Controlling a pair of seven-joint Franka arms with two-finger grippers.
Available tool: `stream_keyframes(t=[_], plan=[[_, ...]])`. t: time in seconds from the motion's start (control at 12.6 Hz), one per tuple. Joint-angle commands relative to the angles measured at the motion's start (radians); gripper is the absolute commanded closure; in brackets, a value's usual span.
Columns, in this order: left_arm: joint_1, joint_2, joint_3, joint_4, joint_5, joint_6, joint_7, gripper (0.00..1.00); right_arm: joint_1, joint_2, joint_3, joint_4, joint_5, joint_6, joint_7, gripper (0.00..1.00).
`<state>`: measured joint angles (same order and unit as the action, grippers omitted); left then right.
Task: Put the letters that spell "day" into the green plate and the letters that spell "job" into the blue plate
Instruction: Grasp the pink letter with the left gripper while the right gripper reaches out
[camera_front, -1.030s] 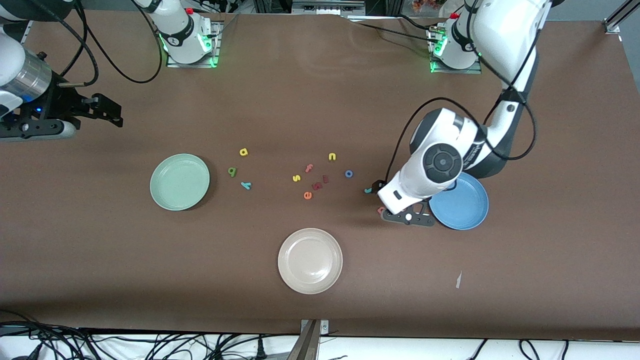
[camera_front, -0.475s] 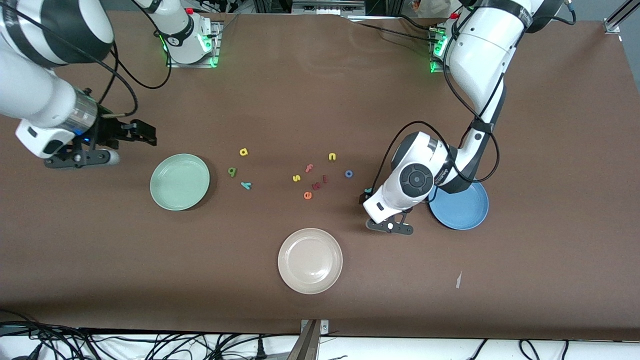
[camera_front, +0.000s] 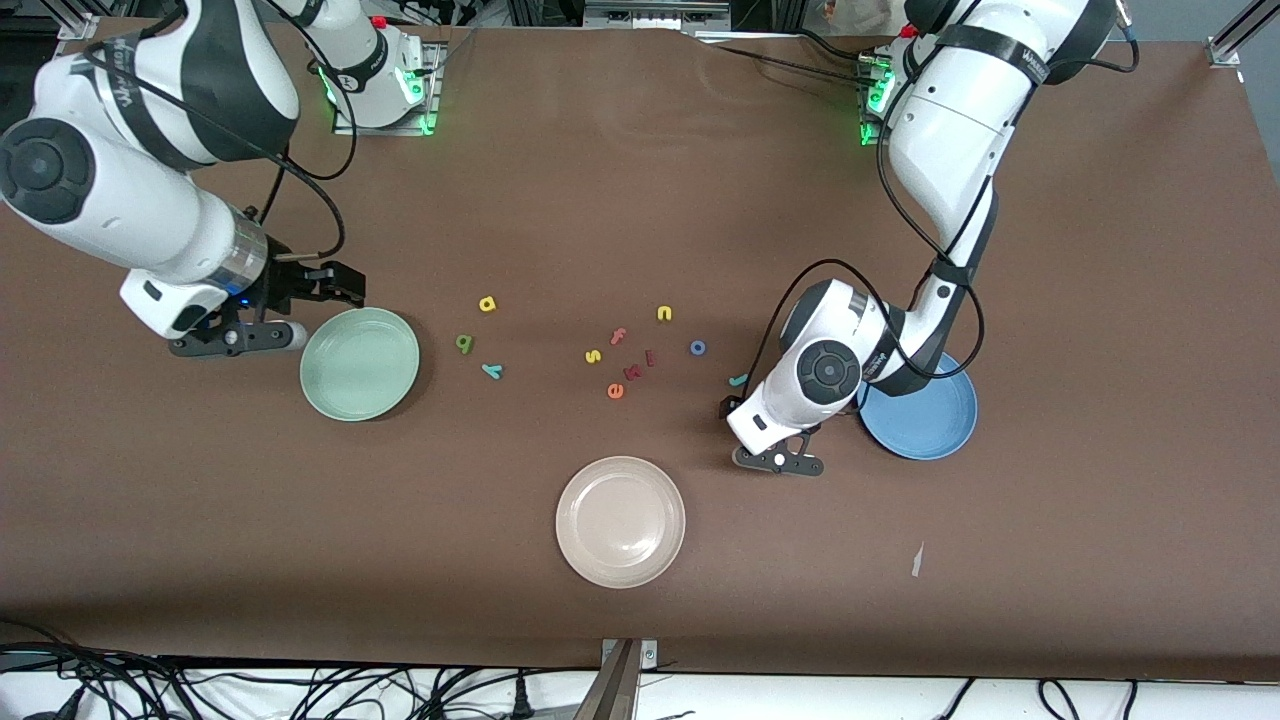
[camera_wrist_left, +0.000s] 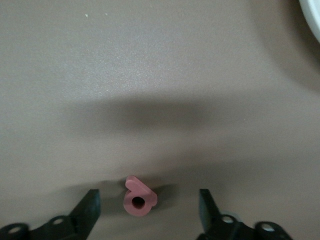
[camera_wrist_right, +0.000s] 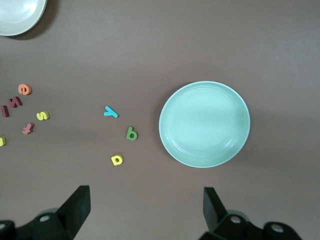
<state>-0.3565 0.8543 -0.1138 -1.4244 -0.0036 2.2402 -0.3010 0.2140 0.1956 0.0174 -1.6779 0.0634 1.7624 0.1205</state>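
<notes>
The right gripper (camera_front: 345, 285) has swung in from the table's edge. It now hangs at about ten o'clock from the green plate (camera_front: 359, 363), with its fingers wide apart and nothing in them. That puts it close to the "day" letters, which all lie on the table: the yellow a (camera_front: 487, 304) at two o'clock from that plate, the green d (camera_front: 464, 343) at three, and the light blue y (camera_front: 491, 371) just past three. The left gripper (camera_wrist_left: 148, 194) has slid away from the blue plate (camera_front: 925, 420) and sits low at nine o'clock from it. Its fingers are apart, one on each side of the pink b (camera_wrist_left: 138, 200), not touching it yet, so I think b gets grabbed first. The teal j (camera_front: 738, 380) and blue o (camera_front: 697, 347) wait at ten o'clock from the blue plate. I count three plates, all with no letters in them, counting the cream plate (camera_front: 620, 521), and twelve letters: six to move, six to leave.
</notes>
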Motion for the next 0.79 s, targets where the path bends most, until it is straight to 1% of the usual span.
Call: stream_keyframes(t=[0.0, 0.08, 0.16, 0.24, 0.32, 0.4, 0.48, 0.55, 0.63, 0.71], plan=[[0.001, 0.002, 0.008, -0.016, 0.016, 0.010, 0.000, 0.17, 0.010, 0.011, -0.004, -0.003, 0.001, 0.017, 0.011, 0.00], [-0.001, 0.003, 0.008, -0.016, 0.016, 0.010, -0.003, 0.24, 0.011, 0.019, -0.004, -0.002, 0.001, 0.028, 0.011, 0.00], [-0.002, 0.006, 0.008, -0.016, 0.016, 0.010, -0.003, 0.25, 0.013, 0.021, -0.004, -0.003, -0.001, 0.032, 0.011, 0.00], [-0.002, 0.008, 0.008, -0.019, 0.016, 0.009, -0.003, 0.29, 0.015, 0.027, -0.004, -0.002, -0.002, 0.034, 0.011, 0.00], [-0.002, 0.008, 0.010, -0.024, 0.016, 0.009, -0.003, 0.35, 0.016, 0.031, -0.004, 0.000, -0.002, 0.043, 0.011, 0.00], [-0.001, 0.003, 0.010, -0.022, 0.016, 0.007, -0.003, 0.39, 0.016, 0.054, -0.002, -0.011, -0.005, 0.084, 0.010, 0.00], [-0.001, 0.005, 0.011, -0.022, 0.016, 0.007, -0.003, 0.46, 0.001, 0.050, 0.021, -0.081, -0.005, 0.170, 0.010, 0.00], [-0.002, 0.005, 0.011, -0.022, 0.016, 0.006, -0.006, 0.53, -0.036, 0.032, 0.051, -0.145, -0.004, 0.251, 0.007, 0.00], [-0.002, 0.005, 0.011, -0.022, 0.016, -0.004, -0.007, 0.67, -0.056, 0.025, 0.103, -0.192, -0.004, 0.314, 0.011, 0.00], [-0.001, 0.005, 0.011, -0.022, 0.016, -0.010, -0.004, 0.82, -0.080, 0.027, 0.134, -0.218, -0.005, 0.354, 0.021, 0.00]])
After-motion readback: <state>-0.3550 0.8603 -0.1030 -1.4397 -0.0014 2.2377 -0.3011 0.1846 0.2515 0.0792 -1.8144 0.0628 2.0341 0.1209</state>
